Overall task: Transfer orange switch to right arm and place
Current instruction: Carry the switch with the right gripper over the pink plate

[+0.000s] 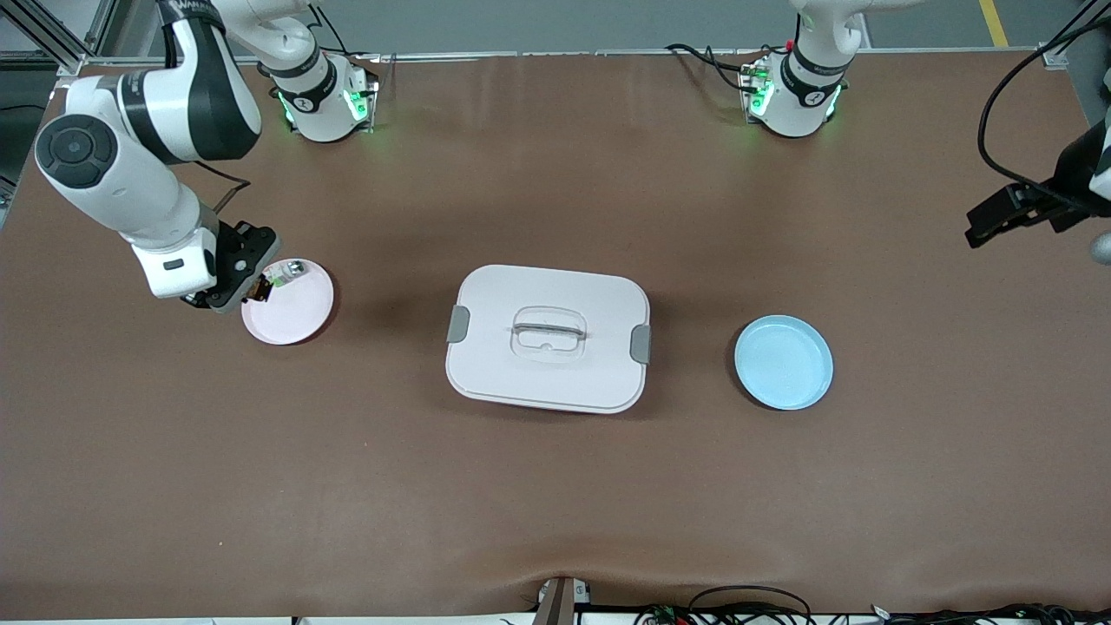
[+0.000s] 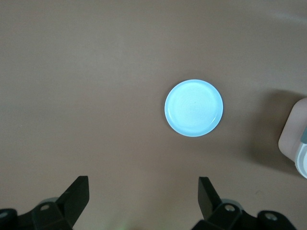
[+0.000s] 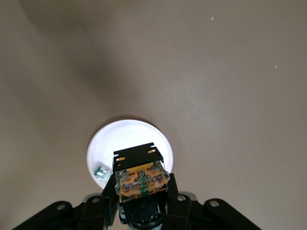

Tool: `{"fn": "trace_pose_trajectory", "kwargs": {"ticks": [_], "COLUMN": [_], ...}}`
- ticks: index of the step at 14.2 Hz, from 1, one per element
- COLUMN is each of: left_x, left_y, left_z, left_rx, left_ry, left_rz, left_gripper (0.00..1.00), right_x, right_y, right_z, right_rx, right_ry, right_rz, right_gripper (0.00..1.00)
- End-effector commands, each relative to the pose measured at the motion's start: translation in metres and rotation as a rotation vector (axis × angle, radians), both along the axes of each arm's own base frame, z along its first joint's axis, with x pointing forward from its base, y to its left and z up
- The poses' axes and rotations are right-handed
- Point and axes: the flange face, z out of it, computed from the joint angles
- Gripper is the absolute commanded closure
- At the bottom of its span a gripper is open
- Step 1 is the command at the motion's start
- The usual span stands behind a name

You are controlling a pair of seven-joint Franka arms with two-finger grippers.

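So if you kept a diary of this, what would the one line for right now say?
right gripper: shut on orange switch, over pink plate | left gripper: open, waiting above table | blue plate: bare

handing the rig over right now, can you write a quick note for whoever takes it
Right pincer: shut on the small black blocky switch with an orange middle band, over the round pale pink plate at the right arm's end of the table.
Left pincer: open and holding nothing, waiting high over the left arm's end, above the table by the round light blue plate.
A tiny pale part with green marks lies on the pink plate.
Done: the switch is with the right arm.
Left: set it down and release.
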Motion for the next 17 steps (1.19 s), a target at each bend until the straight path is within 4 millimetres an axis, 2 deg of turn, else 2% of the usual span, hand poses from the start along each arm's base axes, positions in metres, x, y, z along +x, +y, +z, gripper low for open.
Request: {"fn": "trace_pose_trajectory", "kwargs": {"ticks": [1,3,4,7,11,17], "left_x": [-0.025,-0.036,-0.037,-0.035,-0.035,-0.034], "left_y": [0.004,0.002,0.000,-0.003,-0.012,-0.004], "left_z": [-0.005,-0.014,-0.014,-0.015,-0.008,-0.014], "left_rx": [-0.028,-0.029,-0.031,-0.030,-0.032,-0.035], "left_ry": [0.016,-0.008,-0.022,-0.021,-0.029,-0.005], "left_rz": [-0.026,-0.035,-0.039,-0.045,-0.089,-0.142], "left_gripper": [0.00,0.00,0.00,0.00,0.00,0.00], "right_x": [-0.013,-0.018,-0.020,-0.028,-0.049,-0.072], "right_y": [-0.026,-0.044,-0.047,-0.061,-0.062,-0.060], "right_z": [-0.020,-0.036,-0.041,-0.054,-0.085,-0.120], "right_rx": [-0.009,-0.007,-0.007,-0.004,0.007,0.020], "right_ry": [-0.042,-0.052,-0.044,-0.054,-0.095,-0.138], "right_rz": [0.075,0.111,0.121,0.122,0.145,0.155], "right_gripper": [1.00,1.00,1.00,1.00,1.00,1.00]}}
